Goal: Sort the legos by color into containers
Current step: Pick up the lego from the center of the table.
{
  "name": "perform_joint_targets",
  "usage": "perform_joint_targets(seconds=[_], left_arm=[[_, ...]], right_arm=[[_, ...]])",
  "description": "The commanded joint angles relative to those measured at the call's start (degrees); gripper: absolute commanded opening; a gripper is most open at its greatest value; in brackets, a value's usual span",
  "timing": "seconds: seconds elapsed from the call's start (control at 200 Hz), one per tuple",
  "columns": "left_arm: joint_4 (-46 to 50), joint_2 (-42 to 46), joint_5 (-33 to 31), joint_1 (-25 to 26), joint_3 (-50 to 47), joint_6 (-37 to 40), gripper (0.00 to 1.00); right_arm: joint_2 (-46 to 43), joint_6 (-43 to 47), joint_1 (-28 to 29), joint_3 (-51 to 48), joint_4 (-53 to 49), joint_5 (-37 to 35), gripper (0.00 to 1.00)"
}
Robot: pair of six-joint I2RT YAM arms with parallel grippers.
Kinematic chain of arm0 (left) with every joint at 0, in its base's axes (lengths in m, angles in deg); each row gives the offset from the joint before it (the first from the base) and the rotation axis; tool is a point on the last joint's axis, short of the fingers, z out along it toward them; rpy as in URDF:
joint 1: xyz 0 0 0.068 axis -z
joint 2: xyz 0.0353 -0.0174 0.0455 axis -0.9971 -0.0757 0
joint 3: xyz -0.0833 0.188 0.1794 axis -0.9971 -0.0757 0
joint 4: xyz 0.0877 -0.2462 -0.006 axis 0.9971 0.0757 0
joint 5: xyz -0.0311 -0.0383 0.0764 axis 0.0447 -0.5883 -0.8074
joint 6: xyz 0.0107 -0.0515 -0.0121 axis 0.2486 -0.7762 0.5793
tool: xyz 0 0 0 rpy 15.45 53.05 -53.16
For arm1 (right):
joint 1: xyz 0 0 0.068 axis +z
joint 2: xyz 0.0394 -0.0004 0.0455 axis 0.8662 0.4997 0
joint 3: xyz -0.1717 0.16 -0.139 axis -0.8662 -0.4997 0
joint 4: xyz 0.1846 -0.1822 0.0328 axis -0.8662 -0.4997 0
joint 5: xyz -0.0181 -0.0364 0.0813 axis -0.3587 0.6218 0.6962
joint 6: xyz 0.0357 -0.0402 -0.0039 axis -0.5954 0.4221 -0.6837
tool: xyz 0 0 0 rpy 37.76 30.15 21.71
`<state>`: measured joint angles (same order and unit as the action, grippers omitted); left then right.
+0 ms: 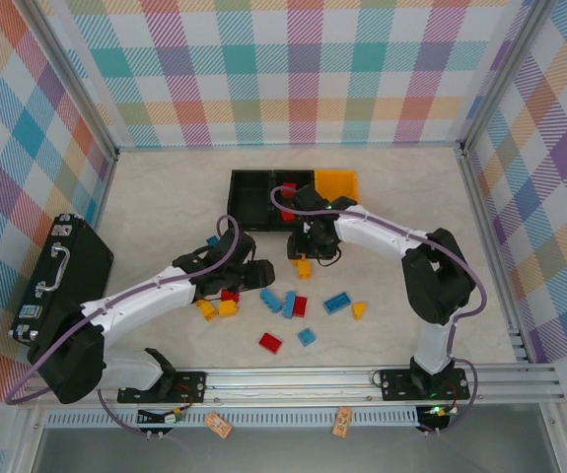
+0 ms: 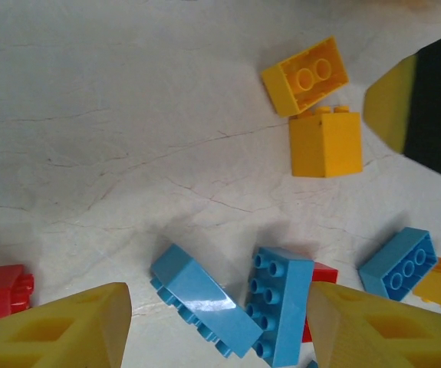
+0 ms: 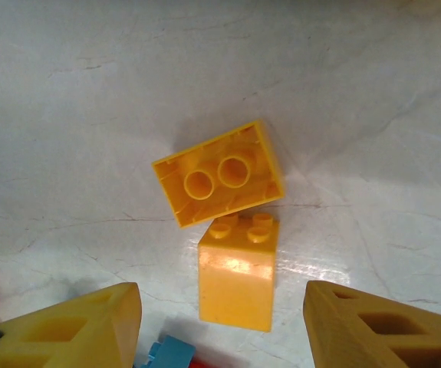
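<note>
The containers sit at the back: two black bins joined to a yellow-orange bin. My left gripper hangs open well above the table, its fingers either side of two light-blue legos that lean together. My right gripper is open too, over a yellow lego lying on its side that touches an upturned yellow lego. In the top view the left gripper and right gripper are close together above the scattered legos.
A black suitcase lies at the left edge. Loose red, blue and yellow bricks spread across the near table, and more yellow ones lie under the left arm. A right finger shows in the left wrist view.
</note>
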<state>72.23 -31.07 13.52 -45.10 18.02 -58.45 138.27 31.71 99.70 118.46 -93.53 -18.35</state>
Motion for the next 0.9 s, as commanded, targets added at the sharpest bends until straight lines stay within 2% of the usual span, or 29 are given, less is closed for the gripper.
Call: perform_joint_targets(seconds=[0.0,0.3,0.54,0.64,0.81,0.895], left_arm=[[-2.94,1.75,1.83,-0.96,-1.34,-0.17,0.62],[-2.58,1.96,1.21,-1.10,-1.97,-0.43,0.62],[-2.28,2.21,0.51,-1.11,-2.62,-1.07,0.62],[-2.27,2.09,0.49,-1.15,-2.87,-1.19,0.61],[-2.23,2.04,0.45,-1.09,-2.68,-1.19,0.62],[-2.23,1.95,0.54,-1.18,-2.55,-1.23,0.61]], right_arm=[[1.68,-1.93,0.66,-1.10,0.22,-0.58,0.57],[4.46,-2.80,1.10,-2.04,0.32,-0.37,0.56],[5.65,-2.98,1.19,-2.62,0.80,-0.01,0.49],[5.99,-2.82,1.23,-2.42,0.67,-0.23,0.44],[5.01,-1.94,1.19,-2.32,-0.31,-1.02,0.27],[3.39,-1.44,1.19,-2.35,-1.12,-2.04,0.25]])
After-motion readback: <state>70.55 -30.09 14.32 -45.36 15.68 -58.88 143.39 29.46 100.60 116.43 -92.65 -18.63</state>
